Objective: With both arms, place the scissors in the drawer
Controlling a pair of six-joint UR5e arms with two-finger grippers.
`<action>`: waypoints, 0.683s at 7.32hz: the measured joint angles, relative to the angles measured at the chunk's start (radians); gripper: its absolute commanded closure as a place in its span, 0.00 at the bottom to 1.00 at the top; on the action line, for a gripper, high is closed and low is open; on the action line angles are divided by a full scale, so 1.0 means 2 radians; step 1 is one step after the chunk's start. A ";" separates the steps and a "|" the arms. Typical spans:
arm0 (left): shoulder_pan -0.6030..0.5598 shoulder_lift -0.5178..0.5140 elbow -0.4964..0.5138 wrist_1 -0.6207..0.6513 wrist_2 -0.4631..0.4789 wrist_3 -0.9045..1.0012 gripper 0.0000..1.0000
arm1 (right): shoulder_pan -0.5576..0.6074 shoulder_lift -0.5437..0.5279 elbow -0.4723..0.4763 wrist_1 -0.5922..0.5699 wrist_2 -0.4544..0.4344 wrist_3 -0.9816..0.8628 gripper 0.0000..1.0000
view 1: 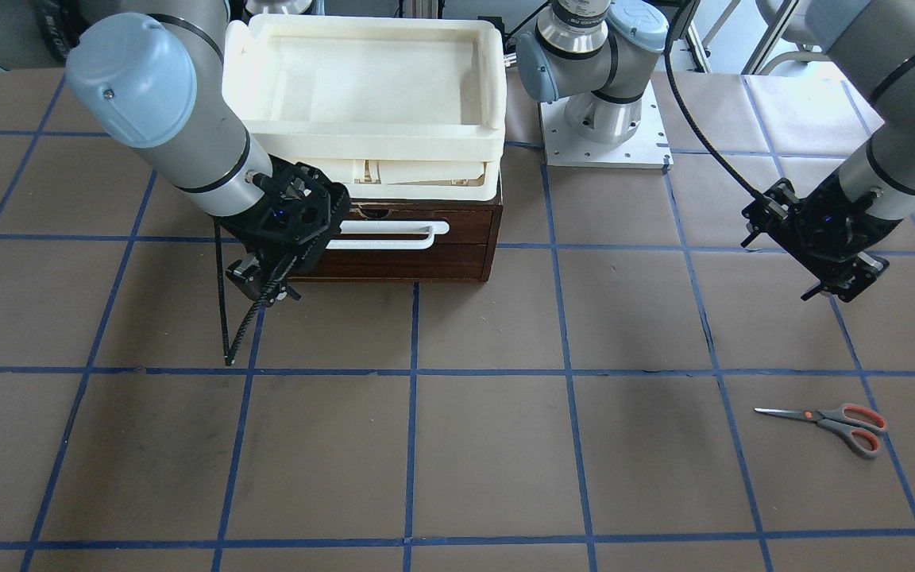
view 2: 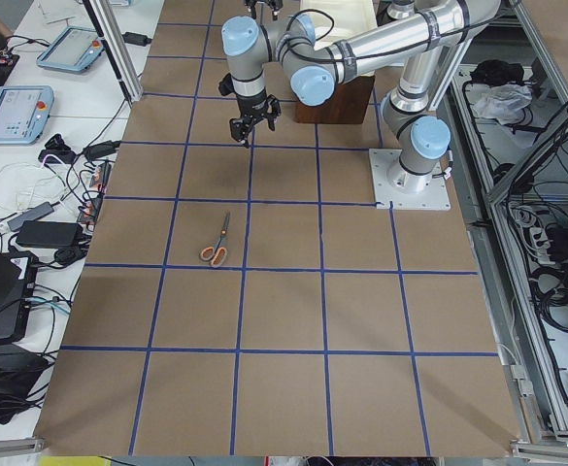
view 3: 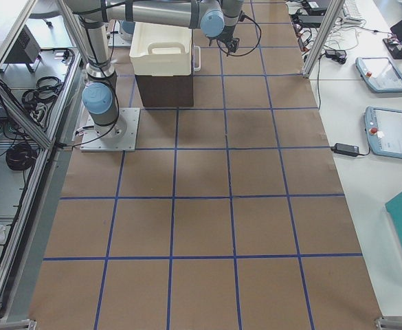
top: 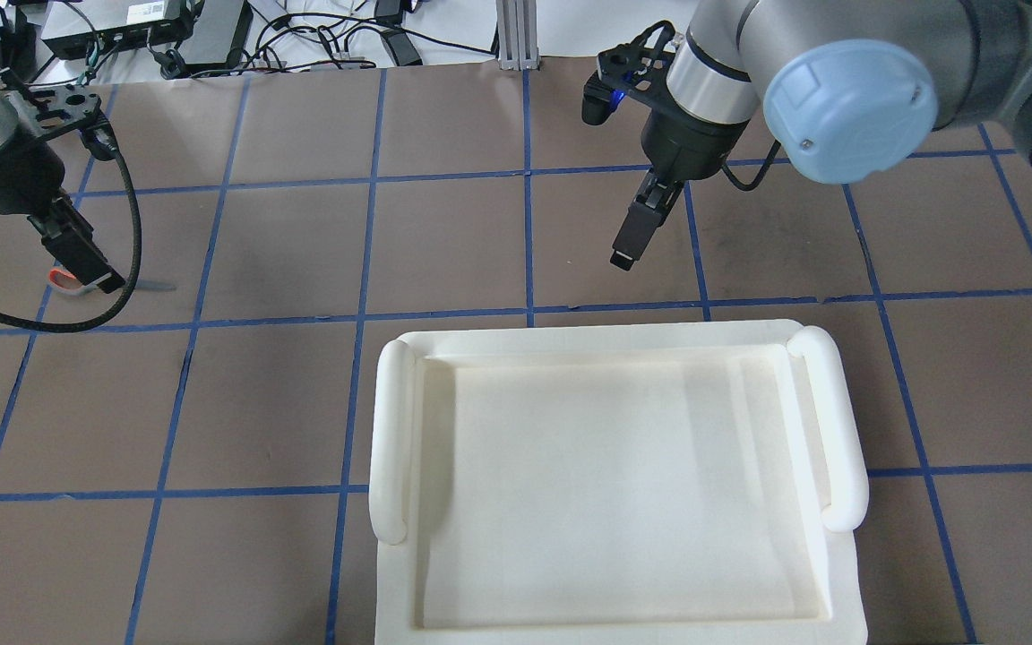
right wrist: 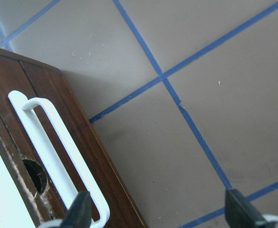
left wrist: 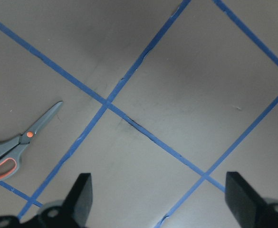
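On the brown desk (view 1: 489,445), well apart from the closed dark-brown drawer (view 1: 442,266), a small pair of scissors (view 1: 831,421): slim silver blades shut together, grey loops lined orange-red, orange pivot dot.

Left gripper (left wrist: 160,190) above the desk near the scissors, fingers spread wide, holding and touching nothing. Right gripper (right wrist: 158,209) just beside the drawer's white handle (view 1: 394,228), fingers likewise wide apart and empty; contact with the handle unclear.

Scissors flat, long axis roughly along the desk's length, blades toward the robot's right, loops toward its left.
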 measured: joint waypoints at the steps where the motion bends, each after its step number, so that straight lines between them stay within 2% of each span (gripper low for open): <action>1: 0.021 -0.017 0.000 0.030 0.001 0.062 0.00 | 0.015 0.018 -0.005 0.000 0.000 -0.030 0.00; 2: 0.036 -0.035 0.000 0.064 0.003 0.127 0.00 | 0.032 0.043 -0.025 0.009 -0.002 -0.049 0.00; 4: 0.056 -0.075 -0.002 0.107 0.007 0.218 0.00 | 0.055 0.097 -0.098 0.080 -0.027 -0.088 0.00; 5: 0.063 -0.098 -0.002 0.146 0.012 0.280 0.00 | 0.063 0.113 -0.118 0.111 -0.045 -0.120 0.01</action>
